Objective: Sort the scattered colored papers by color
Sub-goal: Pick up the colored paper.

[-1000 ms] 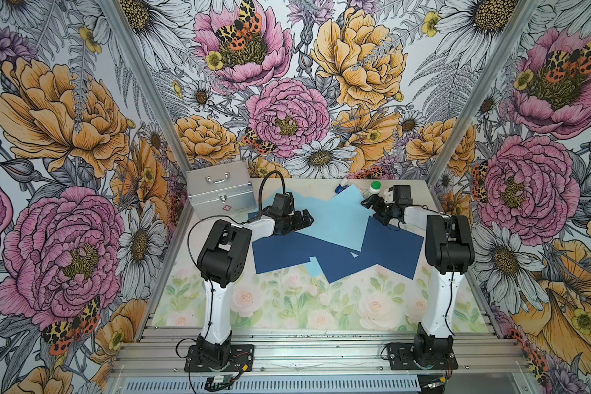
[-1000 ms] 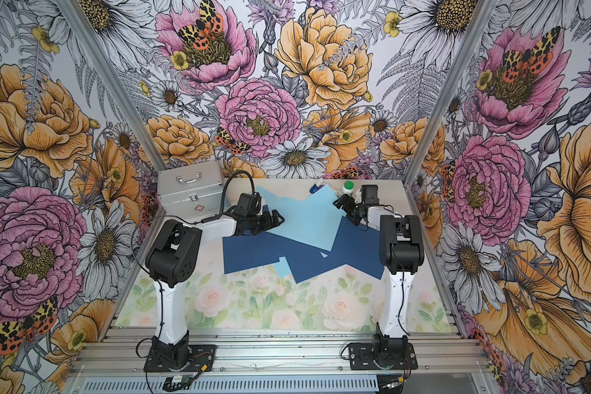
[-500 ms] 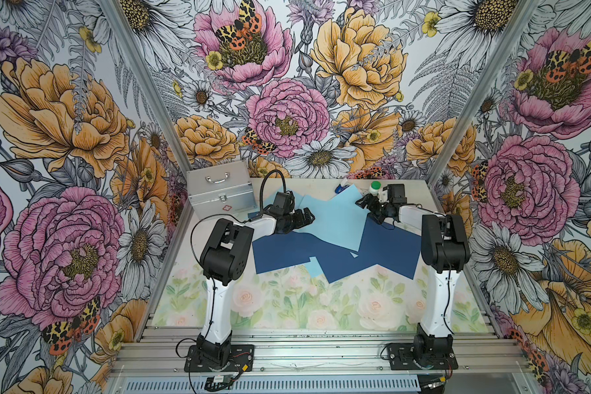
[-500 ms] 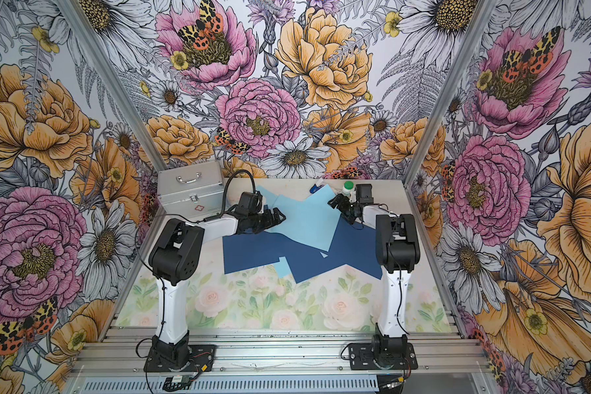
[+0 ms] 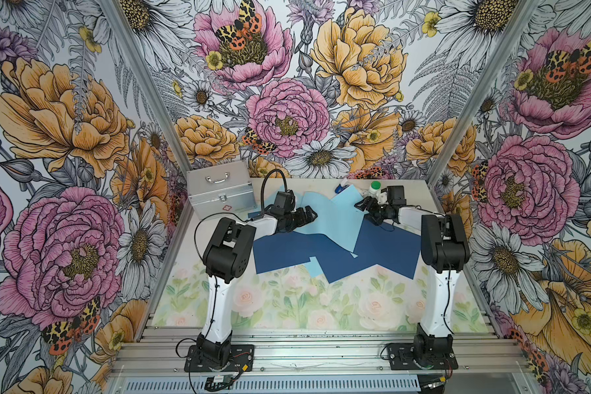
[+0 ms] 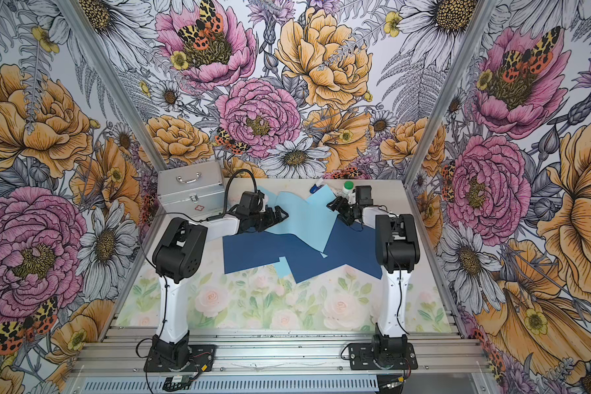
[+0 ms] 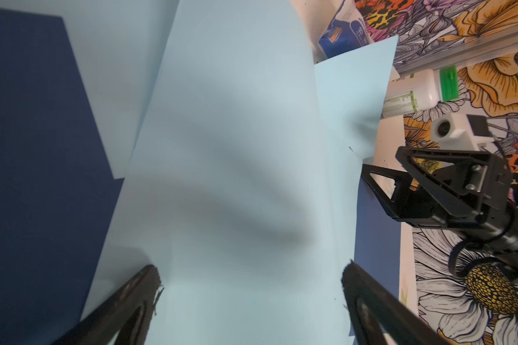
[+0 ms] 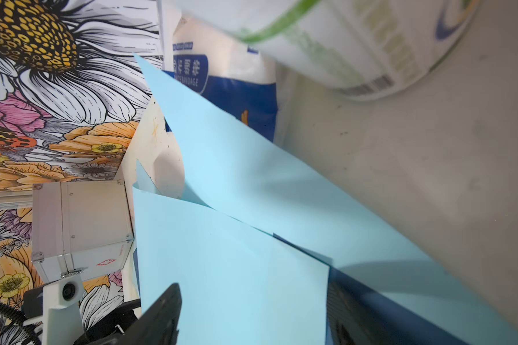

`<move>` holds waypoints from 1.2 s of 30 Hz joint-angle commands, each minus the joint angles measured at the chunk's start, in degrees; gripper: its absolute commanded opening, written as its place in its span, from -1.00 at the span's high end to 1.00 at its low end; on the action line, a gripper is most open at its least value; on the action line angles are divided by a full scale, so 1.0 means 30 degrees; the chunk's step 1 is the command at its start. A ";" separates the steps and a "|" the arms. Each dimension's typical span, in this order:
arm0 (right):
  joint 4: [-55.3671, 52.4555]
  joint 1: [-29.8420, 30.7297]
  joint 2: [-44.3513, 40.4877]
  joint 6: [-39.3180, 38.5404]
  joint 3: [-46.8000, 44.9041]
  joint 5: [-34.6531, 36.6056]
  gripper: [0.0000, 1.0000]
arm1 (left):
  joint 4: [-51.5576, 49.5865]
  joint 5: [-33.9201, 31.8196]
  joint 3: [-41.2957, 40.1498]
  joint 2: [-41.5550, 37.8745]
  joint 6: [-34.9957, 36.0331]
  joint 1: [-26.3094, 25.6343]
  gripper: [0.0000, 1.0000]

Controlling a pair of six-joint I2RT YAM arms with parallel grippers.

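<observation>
Papers sit in one overlapping heap mid-to-far on the floral-print counter [image 5: 287,307], between the two arms. Light sky-blue sheets [image 5: 335,218]: thin, plain, matte rectangles, on top at the far side, fanned at different angles; the top one is bowed, with a soft ripple across it in the left wrist view [image 7: 237,179], not flat. One more sky-blue corner [image 5: 313,267] pokes out at the near edge from under the dark ones. Dark navy sheets [image 5: 287,249]: same format, lying flat, skewed to each other, spread across the near side of the heap, one reaching toward the right arm [image 6: 355,249]. Left claw [image 5: 307,215] is spread wide, low over the left edge of the sky-blue sheets, nothing between its fingers. Right claw [image 5: 364,206] sits at the right edge of the sky-blue sheets, jaws parted; cannot tell if it has paper pinched. Silver metal case with handle [image 5: 219,191] at the far left corner, apart from the heap. Blue-and-white printed packet [image 7: 341,30] and white bottle with green cap [image 5: 375,187] at the far edge, the packet partly under a sky-blue corner.
</observation>
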 commanded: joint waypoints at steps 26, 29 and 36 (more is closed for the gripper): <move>0.2696 0.0855 -0.1516 0.2415 -0.2014 -0.2250 -0.39 | -0.0136 0.3736 0.1318 0.2310 -0.1958 -0.1055 -0.96; 0.1322 0.0770 -0.1845 0.1555 -0.1914 -0.1560 -0.22 | -0.0133 0.3686 0.1239 0.2197 -0.1914 -0.1070 -0.97; 0.0128 0.0372 -0.2578 0.0642 -0.2531 -0.1039 -0.10 | -0.0128 0.3626 0.1069 0.2031 -0.1866 -0.1026 -0.97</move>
